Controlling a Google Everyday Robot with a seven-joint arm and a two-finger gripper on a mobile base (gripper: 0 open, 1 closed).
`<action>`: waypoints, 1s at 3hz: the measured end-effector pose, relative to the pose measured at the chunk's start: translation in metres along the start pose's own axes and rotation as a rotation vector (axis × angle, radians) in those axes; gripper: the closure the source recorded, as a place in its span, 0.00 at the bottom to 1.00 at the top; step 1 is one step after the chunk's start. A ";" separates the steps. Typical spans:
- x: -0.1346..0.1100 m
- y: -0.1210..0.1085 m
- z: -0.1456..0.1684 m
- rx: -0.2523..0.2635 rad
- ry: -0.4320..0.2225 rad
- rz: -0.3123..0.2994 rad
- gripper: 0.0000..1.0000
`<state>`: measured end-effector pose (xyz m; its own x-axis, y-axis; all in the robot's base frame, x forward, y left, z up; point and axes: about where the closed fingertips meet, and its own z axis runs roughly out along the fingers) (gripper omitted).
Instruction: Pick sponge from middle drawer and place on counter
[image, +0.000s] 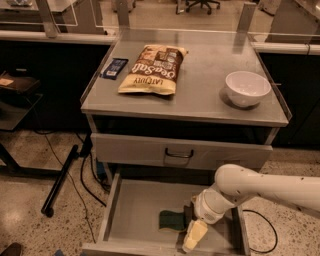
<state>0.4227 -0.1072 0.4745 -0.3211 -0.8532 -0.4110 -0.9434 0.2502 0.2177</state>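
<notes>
Well, the small dark green sponge with wavy edges (169, 220) lies flat on the bare floor of the open grey metal middle drawer (131, 216), low in the frame and a little right of centre. The robot's gripper (191, 228) hangs just beside the sponge's right edge, reaching down from the white arm at lower right. Whether it is parted or closed, I cannot tell from here.

I'd judge the sponge light, soft and springy, with nothing fragile about it. It should squash under a pinch instead of slipping, so a grip across its short sides, taken low against the drawer floor, looks safest.

The brushed grey metal counter (200, 92) above looks smooth and hard. A tan chip bag (150, 70) and a dark blue flat packet (114, 68) sit at its upper left, and a white bowl (247, 88) sits at its right, with bare metal between them. Below the counter a grey drawer front with a dark handle (178, 152) is shut. Cables trail over the speckled floor (35, 225) at left.
</notes>
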 end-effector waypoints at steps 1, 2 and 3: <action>0.001 0.001 0.002 -0.004 0.000 0.001 0.00; -0.011 -0.031 0.050 0.000 -0.037 -0.002 0.00; -0.012 -0.033 0.052 -0.001 -0.040 -0.002 0.00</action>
<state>0.4533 -0.0814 0.4262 -0.3221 -0.8350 -0.4462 -0.9441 0.2481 0.2172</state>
